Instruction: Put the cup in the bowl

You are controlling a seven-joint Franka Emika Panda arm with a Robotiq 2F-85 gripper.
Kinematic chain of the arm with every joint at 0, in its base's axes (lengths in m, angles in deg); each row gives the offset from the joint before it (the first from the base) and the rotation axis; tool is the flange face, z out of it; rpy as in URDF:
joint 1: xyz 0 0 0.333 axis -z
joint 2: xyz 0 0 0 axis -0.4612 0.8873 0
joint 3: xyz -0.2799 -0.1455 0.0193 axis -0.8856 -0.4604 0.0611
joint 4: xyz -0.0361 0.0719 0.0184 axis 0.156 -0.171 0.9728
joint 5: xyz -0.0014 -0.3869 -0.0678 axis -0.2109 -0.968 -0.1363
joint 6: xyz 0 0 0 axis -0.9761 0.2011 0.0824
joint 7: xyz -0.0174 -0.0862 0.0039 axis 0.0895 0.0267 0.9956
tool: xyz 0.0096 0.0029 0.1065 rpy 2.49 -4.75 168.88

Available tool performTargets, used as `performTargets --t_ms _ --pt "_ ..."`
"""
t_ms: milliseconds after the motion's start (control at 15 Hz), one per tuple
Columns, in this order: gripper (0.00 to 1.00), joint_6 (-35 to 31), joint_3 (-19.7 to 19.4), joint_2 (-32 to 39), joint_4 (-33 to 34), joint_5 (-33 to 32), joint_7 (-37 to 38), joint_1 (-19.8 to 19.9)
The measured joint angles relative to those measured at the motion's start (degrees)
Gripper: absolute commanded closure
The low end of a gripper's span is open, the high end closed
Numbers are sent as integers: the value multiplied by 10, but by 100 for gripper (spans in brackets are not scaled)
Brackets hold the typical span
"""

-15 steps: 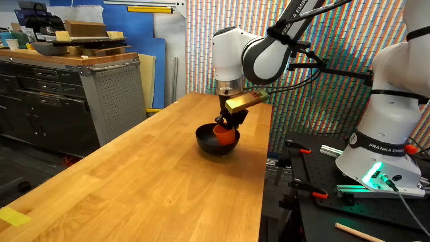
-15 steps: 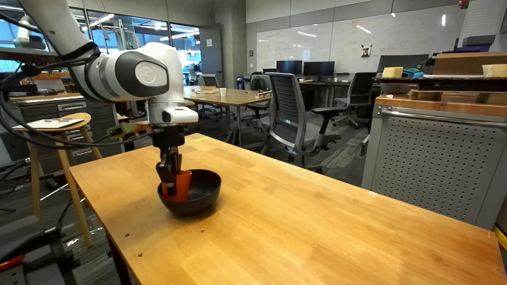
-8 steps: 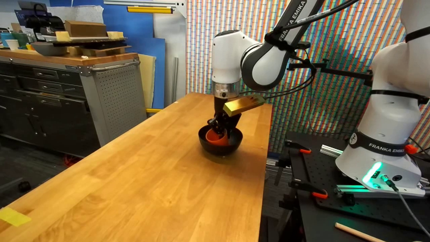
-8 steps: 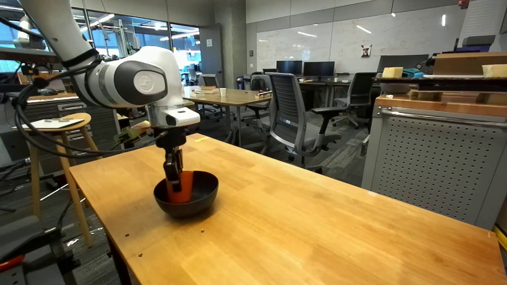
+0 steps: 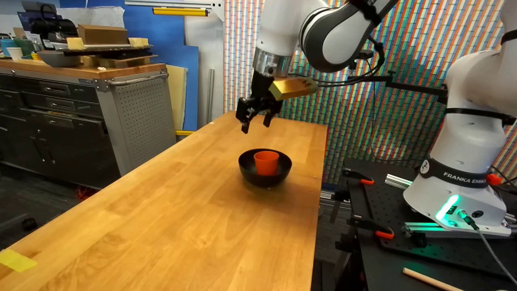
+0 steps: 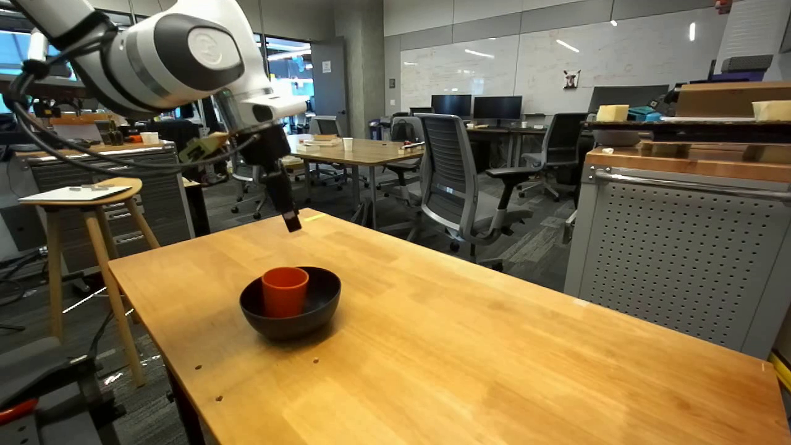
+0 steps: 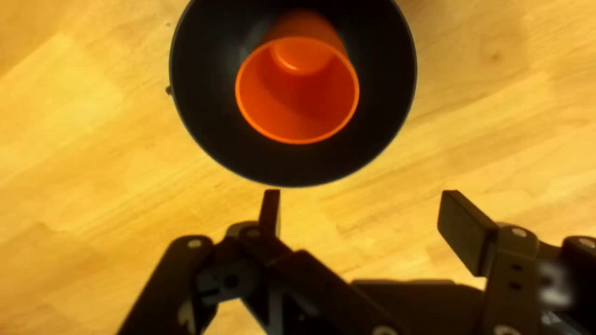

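The orange-red cup (image 5: 266,163) stands upright inside the black bowl (image 5: 264,180), which rests on the wooden table. In an exterior view the cup (image 6: 284,298) sits toward the left side of the bowl (image 6: 290,329). From above, in the wrist view, I look into the hollow cup (image 7: 298,111), with the dark bowl (image 7: 298,167) all round it. My gripper (image 5: 255,126) hangs tilted above the table, higher than the bowl and apart from it. In the wrist view its fingers (image 7: 465,232) stand wide apart, only table showing between them; the gripper is open.
The wooden table (image 5: 194,218) runs long, with yellow tape (image 5: 18,260) near one end. A grey tool cabinet (image 5: 139,117) stands beyond one edge. An office chair (image 6: 457,185) and a wooden stool (image 6: 102,204) are on the floor nearby.
My gripper has let go of the cup, opened, and risen up and away from the bowl while tilting. The cup now stands upright. The bowl shifted slightly during the earlier half second.
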Motion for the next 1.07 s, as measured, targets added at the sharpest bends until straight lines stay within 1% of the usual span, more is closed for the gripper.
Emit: performTargets --t_ms 133,267,467,733,933,1067 --pt "0 19 9 -48 -8 -9 -2 2" --pt "0 43 27 -94 -18 -9 -11 2" --pt "0 94 63 -155 -31 17 -57 0" --pt "0 229 97 -202 -34 93 -167 -24" --pt "0 323 112 -215 -33 115 -234 -31" --pt "0 351 115 -217 -32 117 -255 -31"
